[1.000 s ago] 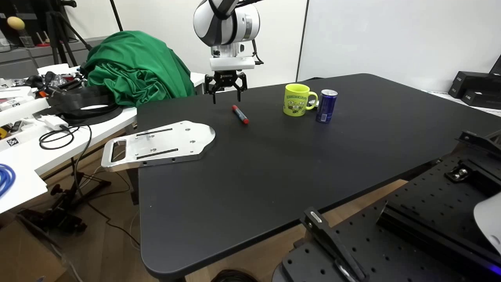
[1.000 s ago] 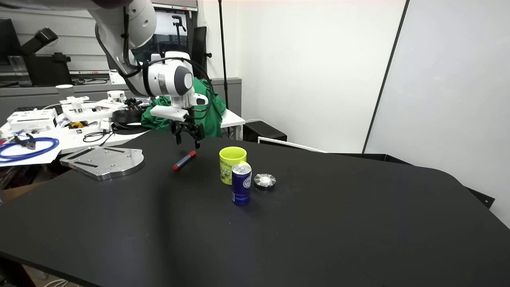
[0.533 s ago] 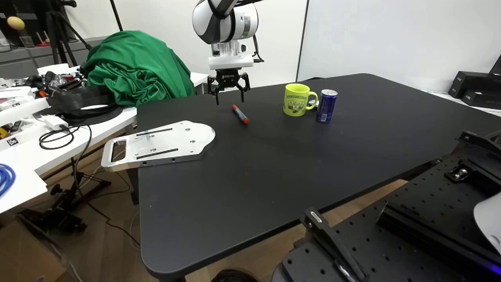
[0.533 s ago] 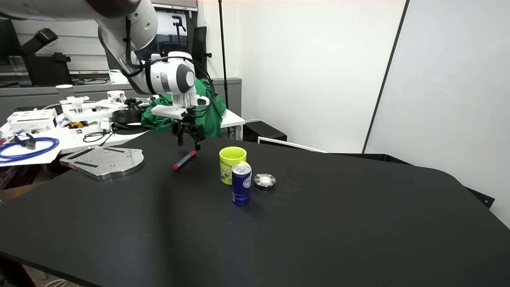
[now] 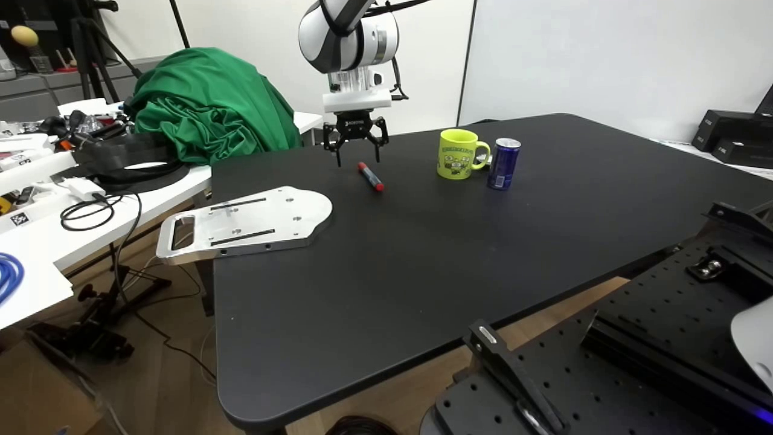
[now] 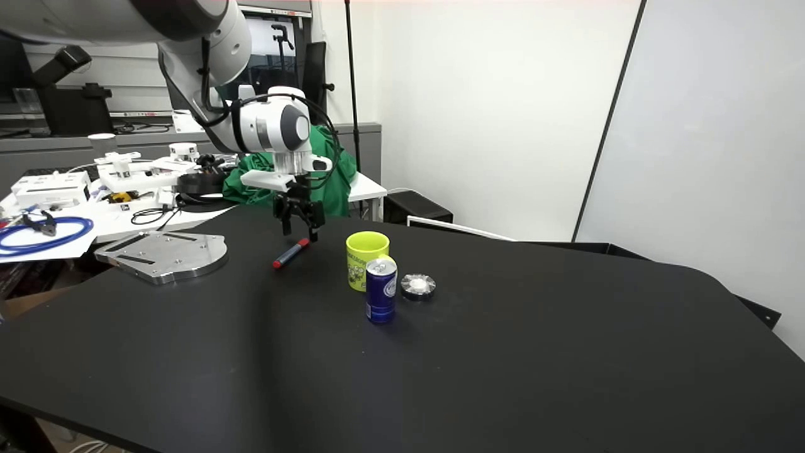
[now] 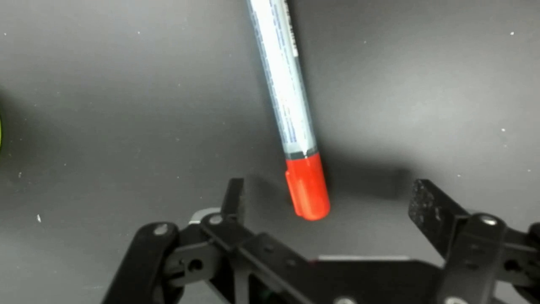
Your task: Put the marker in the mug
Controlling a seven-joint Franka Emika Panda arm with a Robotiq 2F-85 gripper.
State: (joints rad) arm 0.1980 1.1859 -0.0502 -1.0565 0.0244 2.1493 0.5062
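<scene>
The marker (image 5: pixel 370 176) lies on the black table, with red ends and a grey-blue barrel. It also shows in an exterior view (image 6: pixel 290 253). In the wrist view the marker (image 7: pixel 283 84) has its red cap end between the open fingers, untouched; its far end is cut off by the frame. My gripper (image 5: pixel 358 162) is open and empty, just above the marker's red cap end; it also shows in the wrist view (image 7: pixel 327 188). The yellow-green mug (image 5: pixel 456 156) stands upright to the right of the marker. In an exterior view the mug (image 6: pixel 361 259) is partly behind the can.
A dark blue can (image 5: pixel 504 164) stands beside the mug, near its handle side. A small round silver-black disc (image 6: pixel 417 287) lies by them. A metal plate with a handle slot (image 5: pixel 272 217) overhangs the table's (image 5: pixel 362 314) edge. Green cloth (image 5: pixel 211 109) is heaped behind.
My gripper has moved a little to the right and down toward the marker's red cap end, staying open. The marker, mug and can have not moved.
</scene>
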